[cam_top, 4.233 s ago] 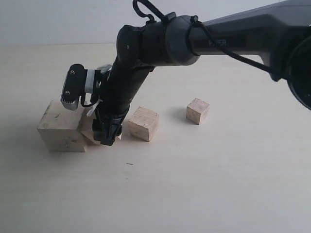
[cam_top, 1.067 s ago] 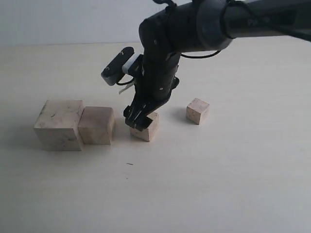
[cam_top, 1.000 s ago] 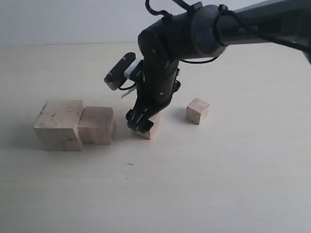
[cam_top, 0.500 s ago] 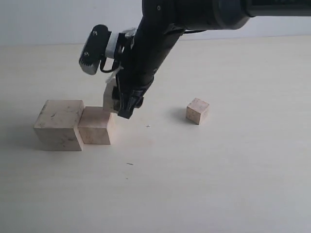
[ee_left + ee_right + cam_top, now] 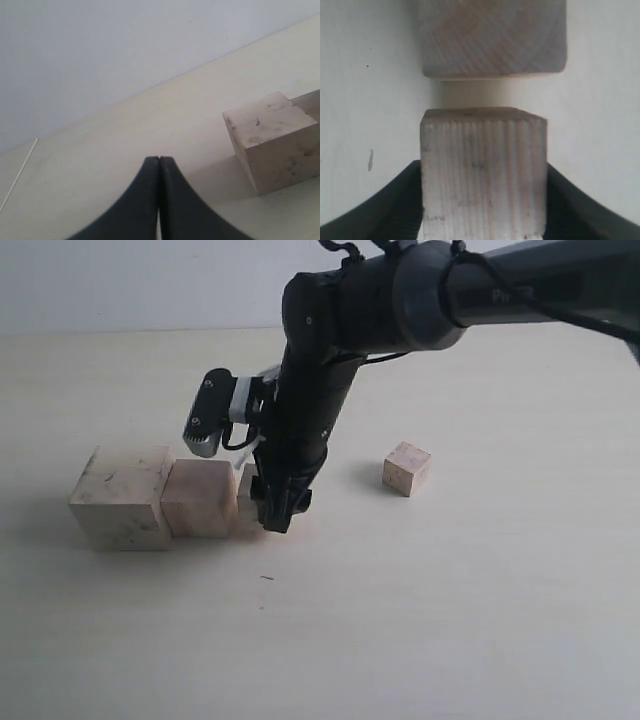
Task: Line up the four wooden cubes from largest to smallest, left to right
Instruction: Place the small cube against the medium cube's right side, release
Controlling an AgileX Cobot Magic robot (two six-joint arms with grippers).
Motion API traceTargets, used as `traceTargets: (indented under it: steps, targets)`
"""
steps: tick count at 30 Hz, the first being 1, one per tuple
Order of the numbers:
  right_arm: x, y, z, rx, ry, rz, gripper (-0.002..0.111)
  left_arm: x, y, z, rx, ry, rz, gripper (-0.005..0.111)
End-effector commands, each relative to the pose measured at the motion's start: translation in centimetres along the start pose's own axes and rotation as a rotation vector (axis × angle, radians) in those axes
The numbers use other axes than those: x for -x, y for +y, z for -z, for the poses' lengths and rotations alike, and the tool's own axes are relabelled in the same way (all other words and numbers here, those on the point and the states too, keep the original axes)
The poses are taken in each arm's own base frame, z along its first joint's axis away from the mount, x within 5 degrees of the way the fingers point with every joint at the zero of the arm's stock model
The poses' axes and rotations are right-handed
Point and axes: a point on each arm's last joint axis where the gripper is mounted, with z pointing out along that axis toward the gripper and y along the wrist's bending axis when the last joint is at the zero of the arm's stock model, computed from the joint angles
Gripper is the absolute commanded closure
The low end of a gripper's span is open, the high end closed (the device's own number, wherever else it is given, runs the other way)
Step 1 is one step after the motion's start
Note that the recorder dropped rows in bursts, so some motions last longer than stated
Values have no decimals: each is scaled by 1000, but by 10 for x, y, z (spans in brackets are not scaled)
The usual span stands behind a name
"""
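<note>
Four wooden cubes lie on the pale table. The scuffed largest cube (image 5: 118, 495) (image 5: 275, 137) stands at the left, with the second cube (image 5: 200, 498) (image 5: 492, 37) touching its right side. My right gripper (image 5: 275, 510) (image 5: 484, 200) is shut on the third cube (image 5: 246, 502) (image 5: 484, 172), holding it low just right of the second cube, a small gap between them. In the exterior view the arm hides most of that cube. The smallest cube (image 5: 407, 468) sits apart at the right. My left gripper (image 5: 159, 160) is shut on nothing, near the largest cube.
The tabletop (image 5: 420, 600) is bare pale wood with a pale wall behind it. A small dark speck (image 5: 266, 578) marks the surface in front of the cubes. The right arm (image 5: 400, 300) reaches in from the upper right.
My right gripper took hold of the third cube, carried it left and up, and has now lowered it beside the second cube. The largest and second cubes have shifted slightly left; the smallest has not moved.
</note>
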Motion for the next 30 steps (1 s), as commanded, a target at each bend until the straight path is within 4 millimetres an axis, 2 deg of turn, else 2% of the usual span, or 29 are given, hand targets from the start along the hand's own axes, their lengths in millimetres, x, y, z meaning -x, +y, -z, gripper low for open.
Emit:
traceTargets:
  steps: [1, 7, 18, 20, 22, 27, 29, 30]
  targets:
    - [2, -2, -18, -9, -22, 29, 107, 1, 0, 1, 4, -11, 9, 107]
    - [5, -7, -20, -63, -64, 34, 107, 1, 0, 1, 4, -11, 9, 107]
    - [8, -4, -28, -21, -107, 79, 107, 1, 0, 1, 4, -11, 9, 107]
    - [10, -6, -28, -44, -122, 71, 104, 1, 0, 1, 4, -11, 9, 107]
    - [10, -7, -28, -54, -129, 66, 91, 1, 0, 1, 4, -11, 9, 107]
    - [9, -4, -27, -29, -113, 78, 41, 1, 0, 1, 4, -11, 9, 107]
    - [12, -5, -17, -49, -128, 87, 28, 1, 0, 1, 4, -11, 9, 107]
    - [15, -5, -5, -68, -147, 94, 23, 1, 0, 1, 4, -11, 9, 107]
